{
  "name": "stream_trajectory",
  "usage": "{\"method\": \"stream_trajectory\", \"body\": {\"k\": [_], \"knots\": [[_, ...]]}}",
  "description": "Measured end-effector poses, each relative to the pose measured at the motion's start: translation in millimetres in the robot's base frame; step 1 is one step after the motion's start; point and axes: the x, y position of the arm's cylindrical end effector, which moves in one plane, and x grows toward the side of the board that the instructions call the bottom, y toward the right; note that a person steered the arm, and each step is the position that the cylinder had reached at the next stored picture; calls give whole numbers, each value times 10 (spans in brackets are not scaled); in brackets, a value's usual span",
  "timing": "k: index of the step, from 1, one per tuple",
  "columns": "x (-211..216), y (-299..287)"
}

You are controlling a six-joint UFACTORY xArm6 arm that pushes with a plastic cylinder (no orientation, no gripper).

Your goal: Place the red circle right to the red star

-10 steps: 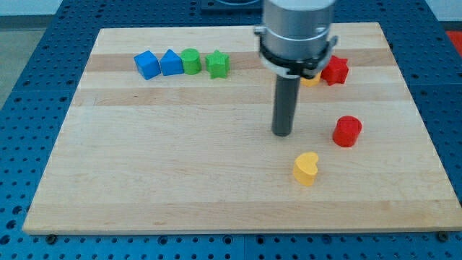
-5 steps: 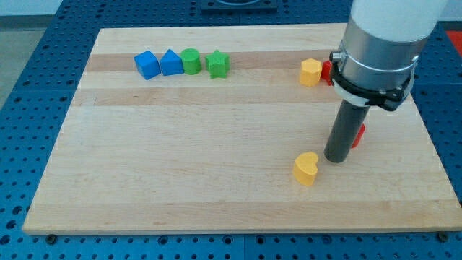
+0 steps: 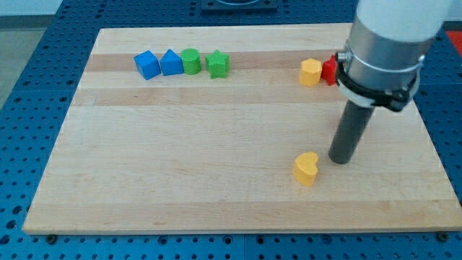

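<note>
My tip [image 3: 341, 160] rests on the wooden board [image 3: 180, 159] at the view's right, just up and to the right of a yellow heart [image 3: 306, 168]. The red circle does not show; the rod stands where it was last seen. Only the left edge of the red star [image 3: 329, 70] shows, near the view's top right, behind the arm's grey body. It sits right next to a yellow block [image 3: 310, 72].
A row of blocks lies at the view's top left: a blue block [image 3: 146, 64], a second blue block [image 3: 171, 63], a green circle [image 3: 190, 61] and a green star [image 3: 217, 64].
The rod has moved from the board's middle to the view's right and a little down. The red circle, plainly seen before, is now hidden behind the rod.
</note>
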Motion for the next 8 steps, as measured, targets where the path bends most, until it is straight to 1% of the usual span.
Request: {"method": "stream_trajectory", "body": {"k": [1,2,3,4,5,7,8], "knots": [[24,490],[-173,490],[-191,482],[4,134],[109,63],[-1173,288],[-1192,288]]}}
